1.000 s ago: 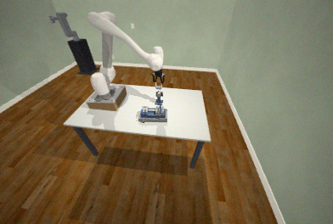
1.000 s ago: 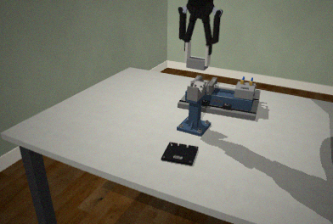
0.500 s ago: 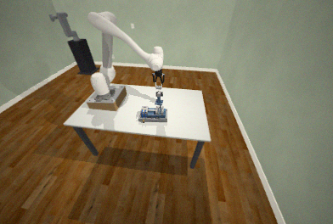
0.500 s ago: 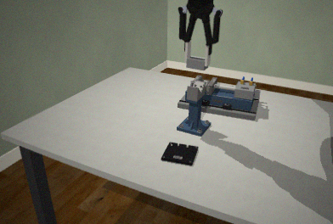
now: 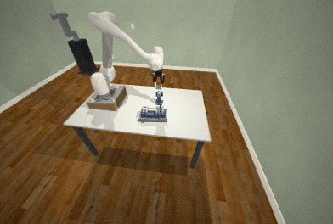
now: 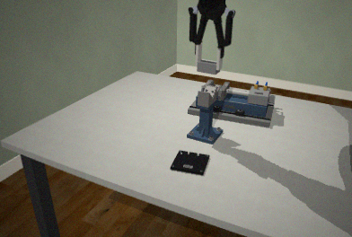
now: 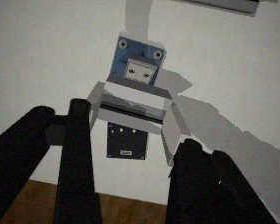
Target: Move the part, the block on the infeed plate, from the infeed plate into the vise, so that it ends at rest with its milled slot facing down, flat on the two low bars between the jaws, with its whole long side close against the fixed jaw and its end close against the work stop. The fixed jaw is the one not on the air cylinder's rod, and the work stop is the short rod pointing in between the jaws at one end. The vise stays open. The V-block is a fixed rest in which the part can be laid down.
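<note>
The part [image 6: 208, 65], a grey block, hangs in the air above the tabletop [image 6: 112, 121], clamped between the fingers [image 6: 221, 55] of the gripper [image 6: 209, 60], which points straight down. From the wrist view the block spans the gap between the two pads, and a dark line runs along its length, possibly the milled slot, though the picture is too soft to be sure.

Nearest on the tabletop lies the black infeed plate [image 6: 190, 162], flat and bare, with nothing on it. Just beyond it stands the V-block [image 6: 206, 127] on its blue pedestal, bolted foot at the bottom, grey cradle on top. In the wrist view the plate and the V-block both sit below the held block, the plate nearer the table's edge.

Behind the V-block comes the vise [image 6: 238, 105], a blue body on a grey base, with its jaws standing apart. At its right end a pale block carries two small yellow and blue fittings [image 6: 260, 83].

The gripper and its load hover above the V-block and the infeed plate, well clear of them. Farthest back, the white arm [image 5: 127, 40] reaches in from its base [image 5: 120, 98] at the tabletop's left.
</note>
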Controlling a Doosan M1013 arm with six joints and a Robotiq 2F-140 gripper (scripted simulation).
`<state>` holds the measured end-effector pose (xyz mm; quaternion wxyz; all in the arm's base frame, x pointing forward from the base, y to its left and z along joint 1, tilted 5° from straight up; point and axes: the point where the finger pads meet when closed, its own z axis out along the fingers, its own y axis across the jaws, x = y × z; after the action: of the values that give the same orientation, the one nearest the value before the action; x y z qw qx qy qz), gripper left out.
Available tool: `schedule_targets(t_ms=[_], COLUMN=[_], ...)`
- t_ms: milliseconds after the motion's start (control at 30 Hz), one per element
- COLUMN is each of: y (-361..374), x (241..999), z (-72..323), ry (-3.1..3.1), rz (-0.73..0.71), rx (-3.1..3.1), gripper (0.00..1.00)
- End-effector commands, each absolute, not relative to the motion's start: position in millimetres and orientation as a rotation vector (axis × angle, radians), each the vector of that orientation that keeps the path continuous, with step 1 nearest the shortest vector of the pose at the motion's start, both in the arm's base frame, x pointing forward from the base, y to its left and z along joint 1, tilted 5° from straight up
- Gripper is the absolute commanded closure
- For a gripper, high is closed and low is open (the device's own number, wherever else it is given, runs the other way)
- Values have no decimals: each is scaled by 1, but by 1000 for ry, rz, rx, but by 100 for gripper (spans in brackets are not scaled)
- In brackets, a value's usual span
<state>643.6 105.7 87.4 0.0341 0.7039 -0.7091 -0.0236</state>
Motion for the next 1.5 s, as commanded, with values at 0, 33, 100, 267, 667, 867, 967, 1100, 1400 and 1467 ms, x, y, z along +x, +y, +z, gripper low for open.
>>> schedule_targets(t_ms=[0, 33, 100, 267, 667, 867, 967, 1100, 1400, 1467], y=[104, 104, 104, 104, 105, 106, 106, 106, 108, 108], x=[642, 642, 642, 642, 642, 642, 642, 642, 642, 642], z=[89, 89, 89, 89, 89, 89, 89, 89, 89, 89], ry=[-2176, -2176, -2176, -2174, -2162, -2148, -2139, -2130, -2097, -2087], rz=[-77, -77, -77, -73, -51, -25, -8, 11, 73, 91], rx=[2170, 2170, 2170, 2168, 2159, 2148, 2141, 2133, 2106, 2097], gripper=[100, 100, 100, 100, 100, 100, 100, 100, 100, 100])
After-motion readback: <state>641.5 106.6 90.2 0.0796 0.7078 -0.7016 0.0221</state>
